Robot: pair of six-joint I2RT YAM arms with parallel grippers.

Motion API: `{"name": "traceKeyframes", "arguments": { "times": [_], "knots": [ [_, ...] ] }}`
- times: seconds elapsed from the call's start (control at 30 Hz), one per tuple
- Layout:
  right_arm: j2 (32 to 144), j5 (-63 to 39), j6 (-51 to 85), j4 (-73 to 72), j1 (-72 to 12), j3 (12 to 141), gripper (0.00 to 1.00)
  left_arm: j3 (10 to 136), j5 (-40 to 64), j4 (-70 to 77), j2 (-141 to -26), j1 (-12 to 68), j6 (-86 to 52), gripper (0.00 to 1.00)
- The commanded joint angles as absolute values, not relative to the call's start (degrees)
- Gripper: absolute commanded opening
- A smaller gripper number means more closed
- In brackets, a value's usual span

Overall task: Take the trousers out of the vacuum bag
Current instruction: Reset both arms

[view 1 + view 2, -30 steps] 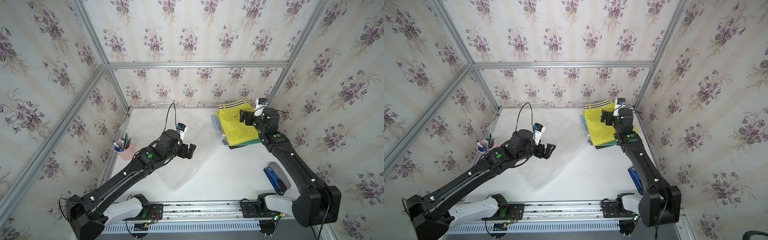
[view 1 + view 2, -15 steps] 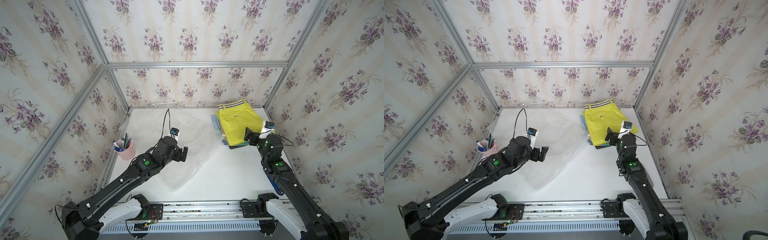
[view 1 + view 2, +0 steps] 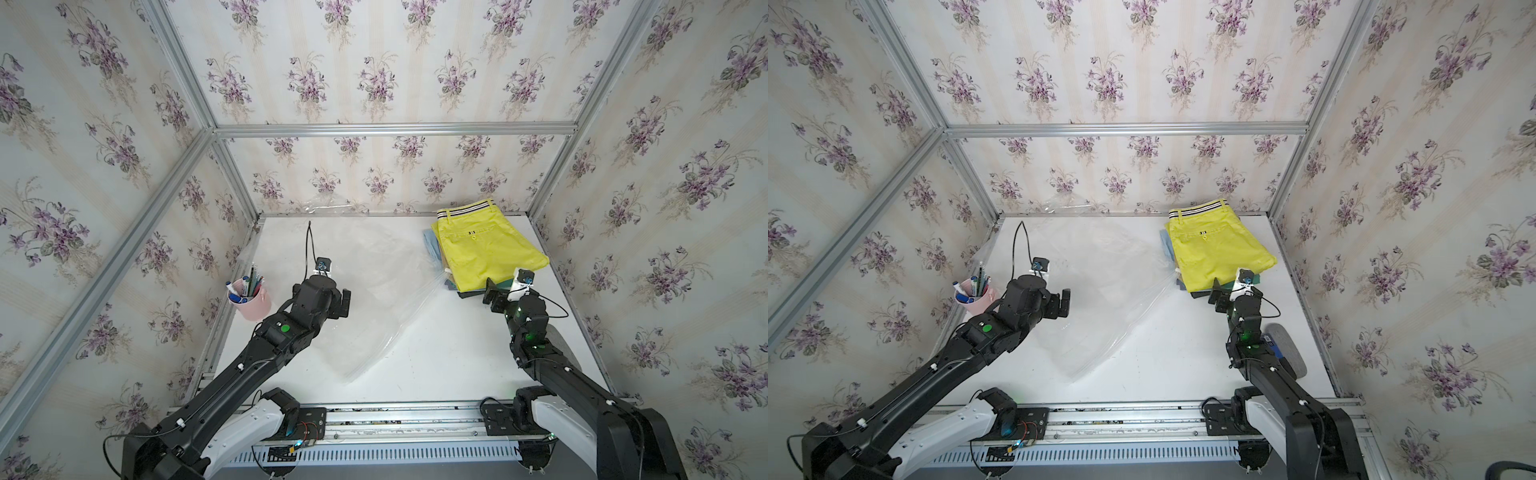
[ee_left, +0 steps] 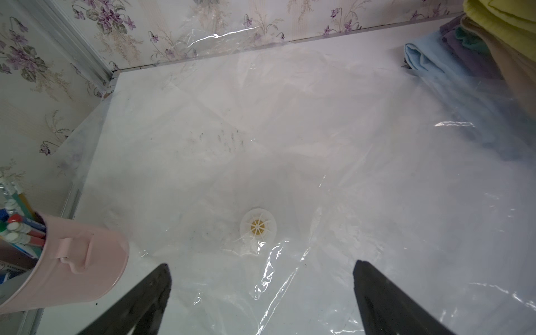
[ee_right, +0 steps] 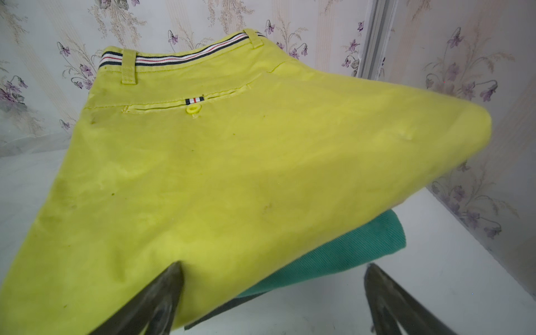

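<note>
The trousers [image 3: 486,253] lie folded in a stack at the table's back right, outside the vacuum bag, with a bright yellow pair with a striped waistband [image 5: 232,162] on top. Teal [image 5: 348,249], light blue [image 4: 426,58] and purple layers show beneath. The vacuum bag [image 3: 374,291] lies flat and empty across the middle, its round white valve [image 4: 258,226] facing up and its right edge against the stack. My left gripper [image 4: 261,290] hovers open over the bag near the valve. My right gripper [image 5: 272,290] stands open at the stack's near corner, holding nothing.
A pink cup of pens [image 3: 249,299] stands at the left edge, close to my left arm. A blue and grey object [image 3: 1279,349] lies by the right wall behind my right arm. Flowered walls enclose the table on three sides.
My right arm has drawn back from over the stack to its near corner. My left arm has moved to the left. The yellow trousers rest on the stack.
</note>
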State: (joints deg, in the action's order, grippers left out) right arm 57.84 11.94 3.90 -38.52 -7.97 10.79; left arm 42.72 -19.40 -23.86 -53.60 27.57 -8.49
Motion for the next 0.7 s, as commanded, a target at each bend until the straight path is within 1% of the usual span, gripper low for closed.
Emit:
{"name": "traceKeyframes", "arguments": {
  "times": [0.0,0.13,0.2,0.3,0.47,0.57,0.67],
  "knots": [
    [62.11,12.8,0.74,-55.08,-7.87,8.31,0.94,40.62,-17.59,-19.43,-52.93,23.43,-7.57,1.0],
    [68.57,12.05,-0.19,-62.29,-7.43,7.92,0.93,38.14,-9.81,-16.59,-52.3,14.84,-7.38,1.0],
    [72.02,10.11,-0.09,-66.53,-6.42,7.74,0.94,37.38,-6.14,-15.25,-52.21,10.67,-6.97,1.0],
    [77.24,7.7,0.27,-74.03,-4.72,6.84,0.94,36.1,-3.91,-12.9,-52.6,5.94,-6.64,1.0],
    [85.43,3.64,2.69,-83.6,-1.15,6.18,0.94,34.29,0.51,-8.08,-55.1,0.14,-5.8,1.0],
    [88.98,2.29,2.72,-89.45,-0.53,5.32,0.94,34.03,2.65,-6.22,-56.86,-2.02,-5.48,1.0],
    [87.68,1.95,2.85,-83.95,-0.44,6.84,0.94,33.24,3.45,-3.02,-58.53,-2.8,-4.58,1.0]
  ]
}}
